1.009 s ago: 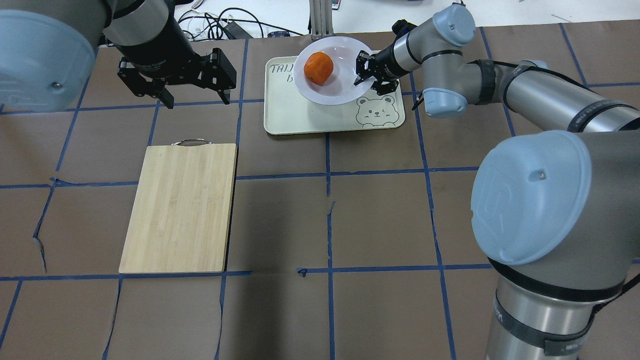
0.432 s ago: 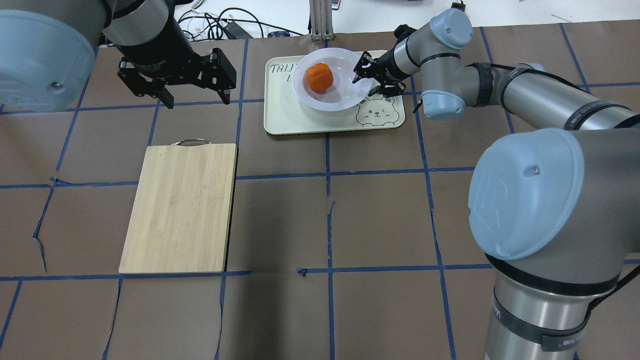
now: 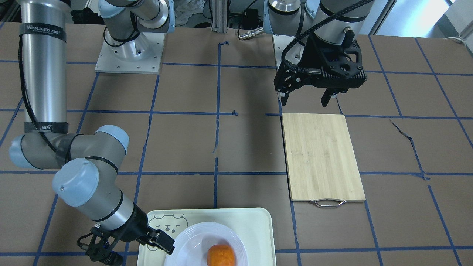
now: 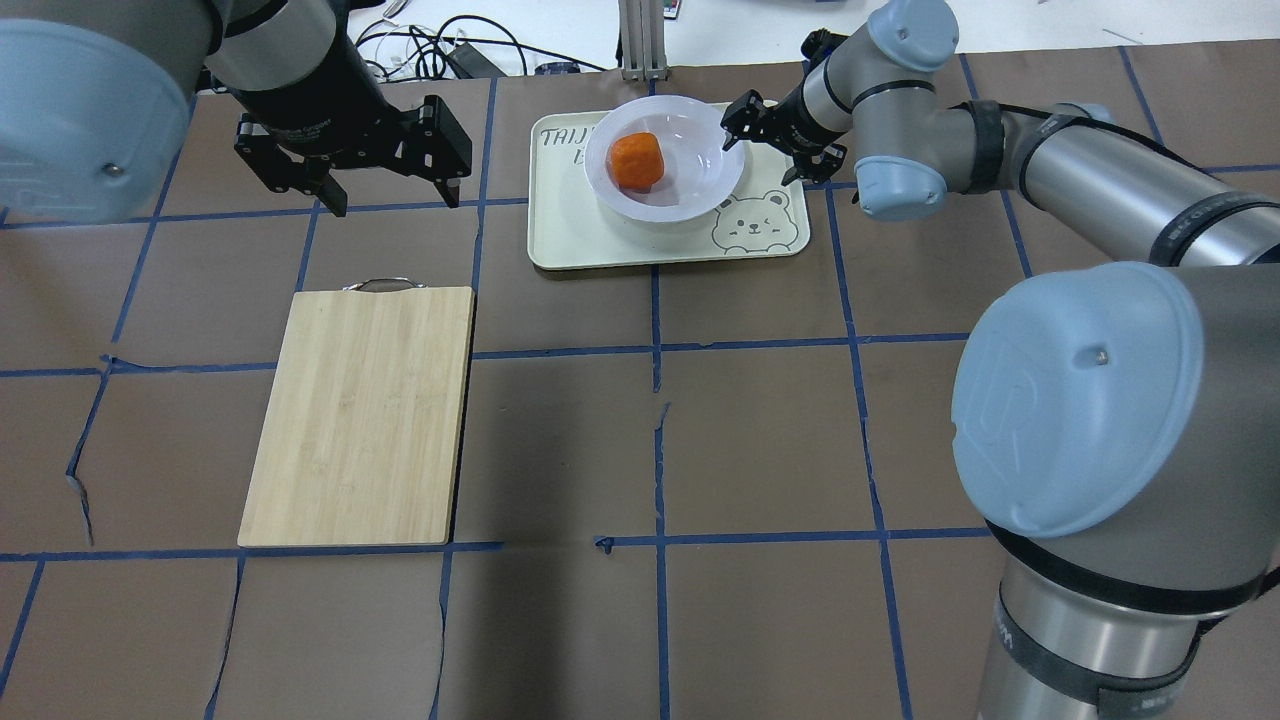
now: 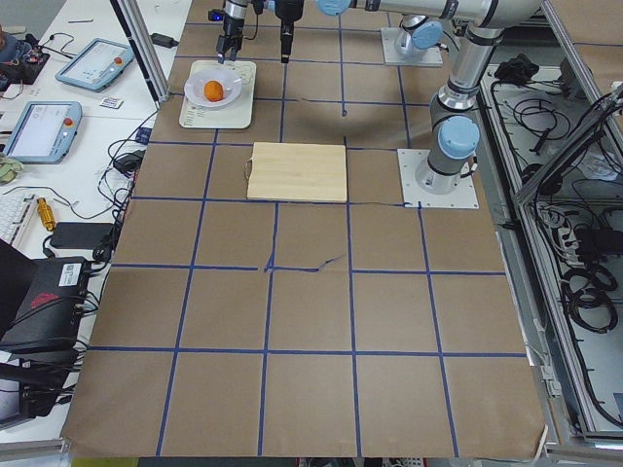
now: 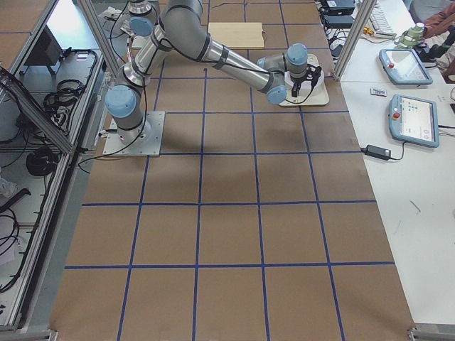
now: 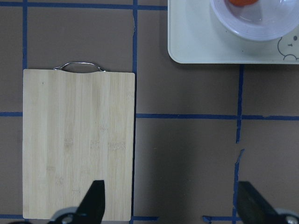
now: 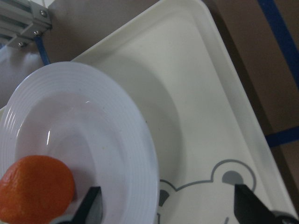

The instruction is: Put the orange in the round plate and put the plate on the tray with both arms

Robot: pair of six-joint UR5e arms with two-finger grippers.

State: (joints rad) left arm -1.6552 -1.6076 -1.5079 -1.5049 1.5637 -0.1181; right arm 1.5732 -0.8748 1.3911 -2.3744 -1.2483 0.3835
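Brown paper crossed with blue tape is covering the worktop (image 4: 760, 430), where a two-armed task is being brought close to its end. The small, dimpled bright-orange fruit (image 4: 637, 161) is being cradled in the sunken centre of the glossy white round plate (image 4: 700, 200). That plate is being carried by the large pale cream rectangular tray (image 4: 570, 240) with the grey bear face, at the far middle of the worktop. Both placements are therefore being judged as done.

The right arm's black two-finger tool (image 4: 765, 142) is being held just beside the plate's rim with its jaws spread wide. In the right wrist view one finger is being seen over the ridged rim and the other over the bear drawing, with nothing being gripped between them. The left arm's tool (image 4: 392, 198) is being held well apart from the tray, hovering near the bamboo cutting board (image 4: 360, 415) with the metal handle. Its jaws are likewise being held wide and empty.

What is being left, by this reading, is only for the right tool to be drawn clear of the plate.
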